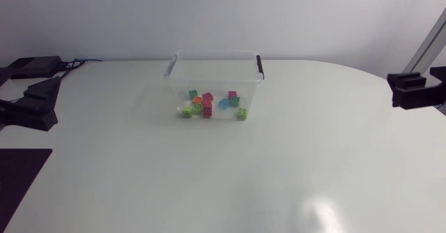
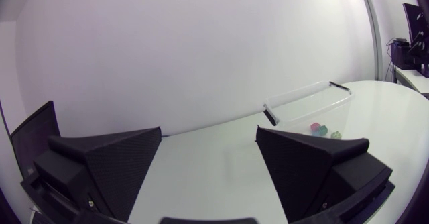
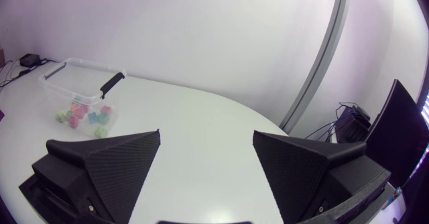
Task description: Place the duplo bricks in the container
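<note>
At the far middle of the table (image 1: pixel 223 177), the bricks (image 1: pixel 208 106) are all sitting inside the clear container (image 1: pixel 249 79), so the job looks done, probably why the left gripper (image 2: pixel 208 133) and right gripper (image 3: pixel 206 134) are moving at the sides, jaws spread and empty.

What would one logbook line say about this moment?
duplo bricks: inside container | left gripper: open, empty, far from container | right gripper: open, empty, far from container

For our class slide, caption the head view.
Clear container of coloured duplo bricks mid-table; left gripper and right gripper move at the sides.
</note>
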